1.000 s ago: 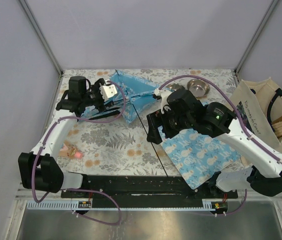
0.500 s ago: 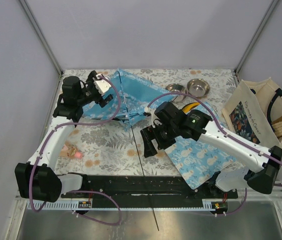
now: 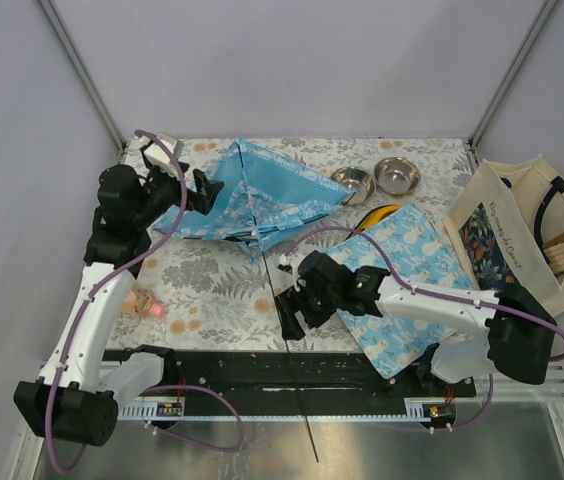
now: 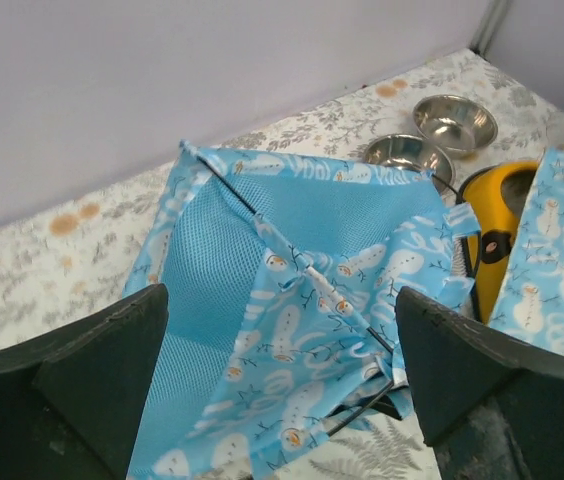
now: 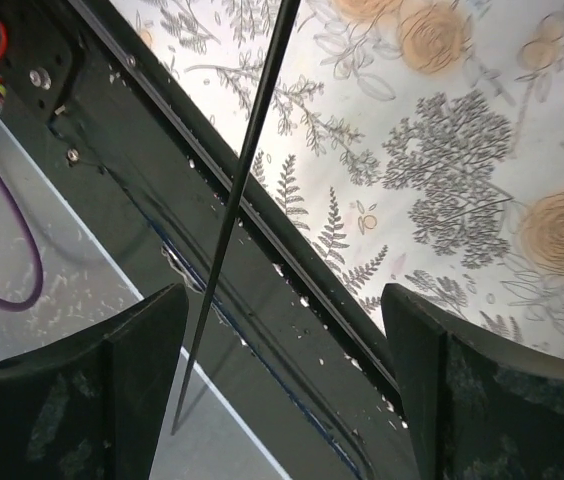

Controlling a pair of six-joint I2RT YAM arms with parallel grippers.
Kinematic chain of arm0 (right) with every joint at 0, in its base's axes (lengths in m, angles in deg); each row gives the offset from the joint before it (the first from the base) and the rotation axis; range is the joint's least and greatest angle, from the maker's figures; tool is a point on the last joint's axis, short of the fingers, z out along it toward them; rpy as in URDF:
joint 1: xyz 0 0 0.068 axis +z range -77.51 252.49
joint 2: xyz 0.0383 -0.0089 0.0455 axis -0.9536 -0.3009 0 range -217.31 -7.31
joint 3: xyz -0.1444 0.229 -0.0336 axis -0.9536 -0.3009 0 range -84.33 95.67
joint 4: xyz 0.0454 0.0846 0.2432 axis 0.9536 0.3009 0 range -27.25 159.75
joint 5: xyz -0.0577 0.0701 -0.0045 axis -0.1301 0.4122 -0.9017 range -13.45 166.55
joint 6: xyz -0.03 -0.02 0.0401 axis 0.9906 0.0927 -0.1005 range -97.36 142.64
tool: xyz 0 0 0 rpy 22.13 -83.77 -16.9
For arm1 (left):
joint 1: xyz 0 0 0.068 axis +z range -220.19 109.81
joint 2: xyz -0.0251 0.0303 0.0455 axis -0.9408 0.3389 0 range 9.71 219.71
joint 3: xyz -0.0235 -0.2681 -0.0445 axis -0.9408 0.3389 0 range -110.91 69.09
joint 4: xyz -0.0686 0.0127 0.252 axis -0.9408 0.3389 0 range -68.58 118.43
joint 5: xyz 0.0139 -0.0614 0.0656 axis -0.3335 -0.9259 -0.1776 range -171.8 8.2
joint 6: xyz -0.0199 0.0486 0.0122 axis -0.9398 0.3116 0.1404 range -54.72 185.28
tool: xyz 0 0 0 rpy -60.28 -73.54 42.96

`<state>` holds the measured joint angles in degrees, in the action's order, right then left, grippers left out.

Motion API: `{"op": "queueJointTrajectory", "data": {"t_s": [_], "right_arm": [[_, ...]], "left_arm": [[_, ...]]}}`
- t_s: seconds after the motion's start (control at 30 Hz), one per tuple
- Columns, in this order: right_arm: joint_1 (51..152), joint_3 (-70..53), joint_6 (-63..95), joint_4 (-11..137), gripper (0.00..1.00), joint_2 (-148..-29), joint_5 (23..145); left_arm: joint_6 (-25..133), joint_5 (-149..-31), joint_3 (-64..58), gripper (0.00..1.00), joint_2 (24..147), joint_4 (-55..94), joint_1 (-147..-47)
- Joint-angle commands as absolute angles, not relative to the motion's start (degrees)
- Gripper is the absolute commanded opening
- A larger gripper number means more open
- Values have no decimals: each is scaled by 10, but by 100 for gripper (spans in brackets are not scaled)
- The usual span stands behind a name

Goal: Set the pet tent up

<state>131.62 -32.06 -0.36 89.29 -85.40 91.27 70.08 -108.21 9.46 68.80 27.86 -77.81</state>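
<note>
The left gripper [image 4: 280, 335] stood wide open and empty, just beside the tent [image 3: 262, 195], which lay slumped by the far edge of the table [image 3: 212, 285]. The right gripper [image 5: 282, 330] gaped too, over the near edge, with a black pole [image 5: 247, 150] ungripped between its fingers.

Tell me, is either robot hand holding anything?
No, nothing is held. The left gripper is open, facing the pet tent; the black pole passes untouched through the open right gripper.

Light-blue, snowman-printed pet tent [image 3: 262, 195] lies slumped and half-collapsed, blue mesh panel showing, at the table's far middle; one thin black pole [image 5: 237, 205] reaches past the near edge.
</note>
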Motion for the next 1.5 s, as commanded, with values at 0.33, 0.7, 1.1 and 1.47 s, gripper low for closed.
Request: {"op": "queueJointTrajectory", "data": {"t_s": [0.33,0.7,1.1,1.47], "right_arm": [[1397,-432,-89,650,63,-877,855],[1399,-217,-167,895,3,-890,809],[1394,-51,-253,1104,0,-914,732],[1394,-74,-322,1115,0,-860,622]], "left_arm": [[437,-948,129,99,576,454,-776],[384,-1074,211,99,510,488,-776],[290,-1159,232,99,500,454,-776],[170,-1193,307,95,555,300,-820]]}}
